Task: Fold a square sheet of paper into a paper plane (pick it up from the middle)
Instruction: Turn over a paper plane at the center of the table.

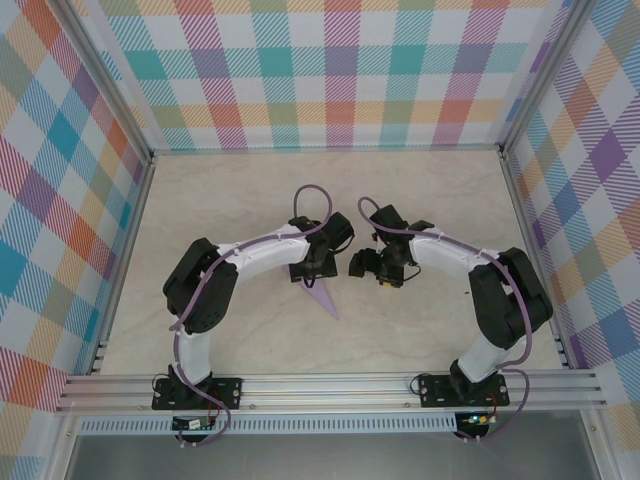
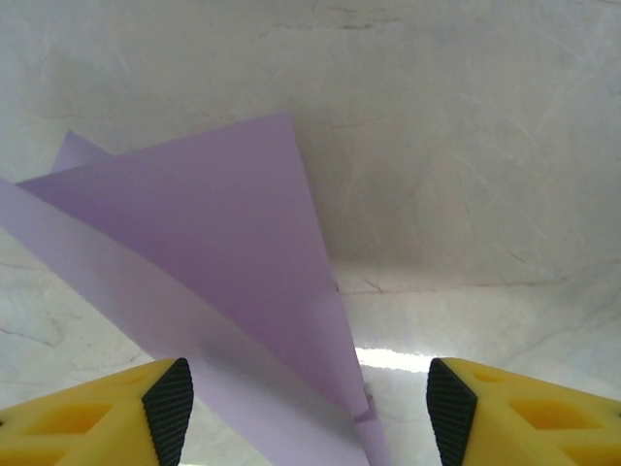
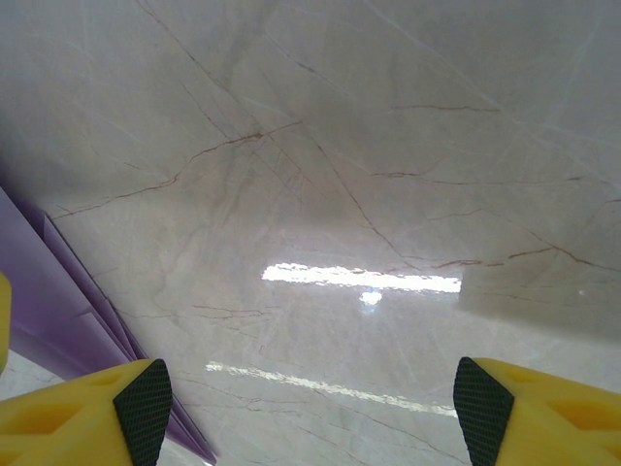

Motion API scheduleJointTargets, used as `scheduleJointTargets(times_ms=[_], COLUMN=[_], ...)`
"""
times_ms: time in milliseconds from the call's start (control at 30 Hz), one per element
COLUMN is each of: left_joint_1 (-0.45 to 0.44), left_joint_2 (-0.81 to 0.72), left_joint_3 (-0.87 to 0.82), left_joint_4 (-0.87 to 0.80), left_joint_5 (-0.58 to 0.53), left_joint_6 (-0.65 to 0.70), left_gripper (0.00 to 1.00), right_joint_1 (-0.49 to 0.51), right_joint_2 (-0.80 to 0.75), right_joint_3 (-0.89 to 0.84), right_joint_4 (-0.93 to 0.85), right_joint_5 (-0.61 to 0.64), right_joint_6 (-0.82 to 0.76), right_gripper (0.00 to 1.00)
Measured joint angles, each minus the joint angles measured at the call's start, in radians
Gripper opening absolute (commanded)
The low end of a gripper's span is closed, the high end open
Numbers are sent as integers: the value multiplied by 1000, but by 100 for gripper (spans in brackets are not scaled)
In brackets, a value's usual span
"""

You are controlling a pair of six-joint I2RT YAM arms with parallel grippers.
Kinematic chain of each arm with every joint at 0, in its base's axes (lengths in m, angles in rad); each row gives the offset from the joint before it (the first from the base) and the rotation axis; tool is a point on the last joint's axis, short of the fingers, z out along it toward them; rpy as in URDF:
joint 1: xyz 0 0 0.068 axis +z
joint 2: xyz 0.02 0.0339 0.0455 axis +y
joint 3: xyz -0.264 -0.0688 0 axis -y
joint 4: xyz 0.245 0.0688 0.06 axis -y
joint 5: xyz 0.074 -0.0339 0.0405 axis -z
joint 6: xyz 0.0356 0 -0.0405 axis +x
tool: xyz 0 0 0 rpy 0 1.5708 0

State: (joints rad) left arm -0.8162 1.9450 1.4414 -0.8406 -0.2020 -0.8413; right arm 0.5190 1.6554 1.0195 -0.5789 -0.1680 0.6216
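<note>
The left tool hung spread above a pointed lilac-purple paper plane on the marble desk. The right tool gaped alongside.

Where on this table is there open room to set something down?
Free: the far strip of the beige marble-look table along the plaid back wall, and the near patch before the aluminium front rail. Crowded: the centre, where the folded lilac paper lies beneath the left hand, right hand beside it.

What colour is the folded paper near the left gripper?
Lilac-purple. The paper shows best in the left wrist view.
</note>
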Motion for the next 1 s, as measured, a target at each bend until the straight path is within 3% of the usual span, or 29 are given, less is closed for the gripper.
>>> scheduleJointTargets(times_ms=[633, 800, 1000], left_joint_1=[-15, -15, -15], left_joint_2=[-109, -111, -169], left_joint_3=[-129, -145, -185], left_joint_4=[-30, -16, 34], left_joint_5=[-16, -16, -18], left_joint_6=[-78, -93, -82], left_gripper=[29, 10, 3], right_joint_1=[-8, -8, -8], right_joint_2=[19, 19, 19], right_joint_3=[-10, -10, -10], right_joint_4=[2, 1, 1], right_joint_5=[-1, -5, -8], right_joint_6=[18, 19, 23], right_gripper=[78, 78, 78])
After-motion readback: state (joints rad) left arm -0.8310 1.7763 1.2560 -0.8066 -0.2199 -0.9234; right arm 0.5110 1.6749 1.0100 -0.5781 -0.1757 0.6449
